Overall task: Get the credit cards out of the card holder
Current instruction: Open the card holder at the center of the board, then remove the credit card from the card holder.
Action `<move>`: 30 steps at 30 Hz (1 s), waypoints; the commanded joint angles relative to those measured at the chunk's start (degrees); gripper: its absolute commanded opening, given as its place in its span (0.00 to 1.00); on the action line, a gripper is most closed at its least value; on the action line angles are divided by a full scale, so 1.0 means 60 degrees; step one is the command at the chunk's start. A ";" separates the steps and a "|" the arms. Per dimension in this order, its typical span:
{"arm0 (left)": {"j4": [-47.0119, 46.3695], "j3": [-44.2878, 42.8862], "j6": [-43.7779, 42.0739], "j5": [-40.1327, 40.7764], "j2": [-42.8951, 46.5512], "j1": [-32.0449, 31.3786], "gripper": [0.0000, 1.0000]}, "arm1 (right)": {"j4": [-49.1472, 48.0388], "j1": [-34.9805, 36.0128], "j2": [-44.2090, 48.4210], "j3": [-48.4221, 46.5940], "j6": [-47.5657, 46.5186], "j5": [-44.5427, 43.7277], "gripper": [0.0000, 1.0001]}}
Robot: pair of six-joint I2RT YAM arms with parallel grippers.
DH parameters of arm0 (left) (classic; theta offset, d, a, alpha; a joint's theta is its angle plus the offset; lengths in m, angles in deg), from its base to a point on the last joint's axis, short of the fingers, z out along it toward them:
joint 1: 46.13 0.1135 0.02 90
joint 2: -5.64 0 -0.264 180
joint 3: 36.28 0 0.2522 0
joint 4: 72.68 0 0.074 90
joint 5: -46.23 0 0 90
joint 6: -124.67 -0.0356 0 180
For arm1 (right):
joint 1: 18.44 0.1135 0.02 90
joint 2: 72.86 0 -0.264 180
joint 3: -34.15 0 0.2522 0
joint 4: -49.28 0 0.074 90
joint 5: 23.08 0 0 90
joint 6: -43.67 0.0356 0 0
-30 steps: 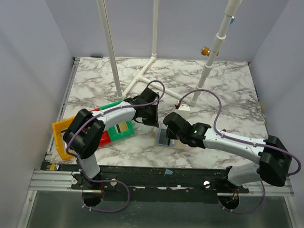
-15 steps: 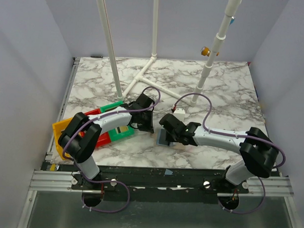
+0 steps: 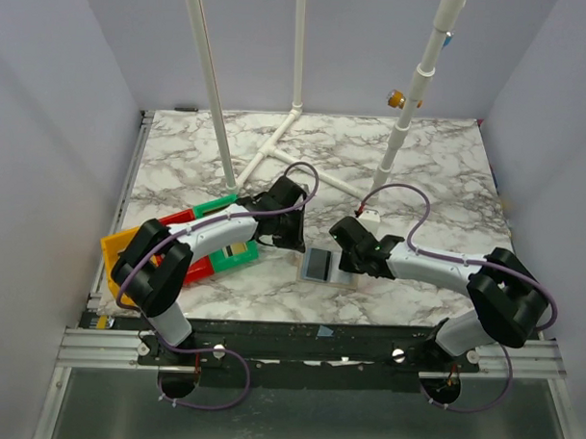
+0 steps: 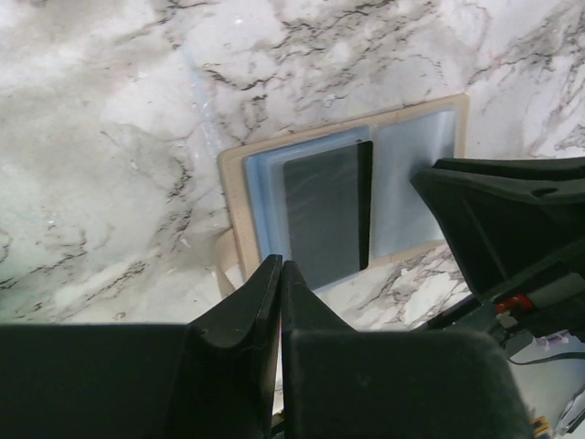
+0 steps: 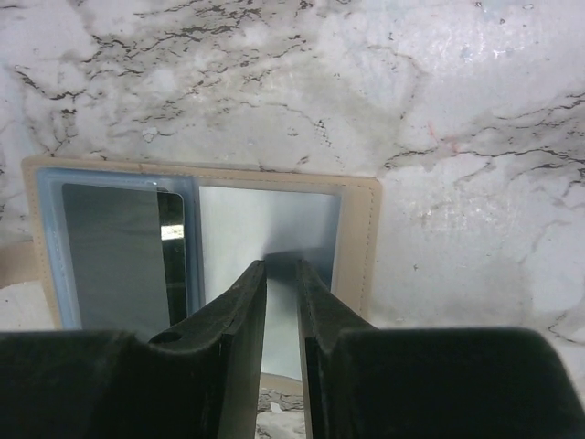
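The card holder [image 3: 337, 275] lies open and flat on the marble between the two arms. In the right wrist view its beige rim [image 5: 356, 238] frames two halves. The left half carries the credit cards, a dark grey card [image 5: 119, 261] lying on a pale blue one [image 5: 53, 247]. My right gripper [image 5: 281, 265] stands over the pale right half, jaws a narrow gap apart, tips at its surface, nothing seen between them. My left gripper [image 4: 281, 265] is shut and empty, just off the holder's left edge, beside the dark card [image 4: 324, 215].
Yellow [image 3: 116, 261], red [image 3: 180, 218] and green [image 3: 236, 258] bins sit at the left under the left arm. White pipe pieces [image 3: 276, 147] lie at the back, with upright posts [image 3: 402, 117] behind them.
My right gripper has drawn back to the right off the holder's left half and narrowed its jaws; the dark card now shows from above. The left gripper stays shut, barely shifted.
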 commanded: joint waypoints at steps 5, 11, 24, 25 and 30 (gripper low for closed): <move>0.0071 -0.0297 -0.0185 -0.0015 -0.0426 -0.0251 0.05 | -0.0701 -0.0221 -0.0203 0.0229 -0.0269 0.0357 0.22; -0.0094 -0.0112 -0.0175 -0.0083 -0.0592 -0.0254 0.05 | -0.1111 -0.0679 -0.0408 0.0534 -0.0617 0.0486 0.21; -0.0378 0.0036 -0.0071 -0.0359 -0.0851 -0.0265 0.05 | -0.1714 -0.0955 -0.0574 0.0282 -0.1151 0.1097 0.21; -0.0393 0.0082 -0.0062 -0.0345 -0.0832 -0.0263 0.05 | -0.1671 -0.0963 -0.0444 0.0257 -0.1134 0.1256 0.21; -0.0535 0.0287 0.0001 -0.0395 -0.0808 -0.0285 0.04 | -0.1490 -0.0955 0.0178 0.0331 -0.0853 0.1978 0.25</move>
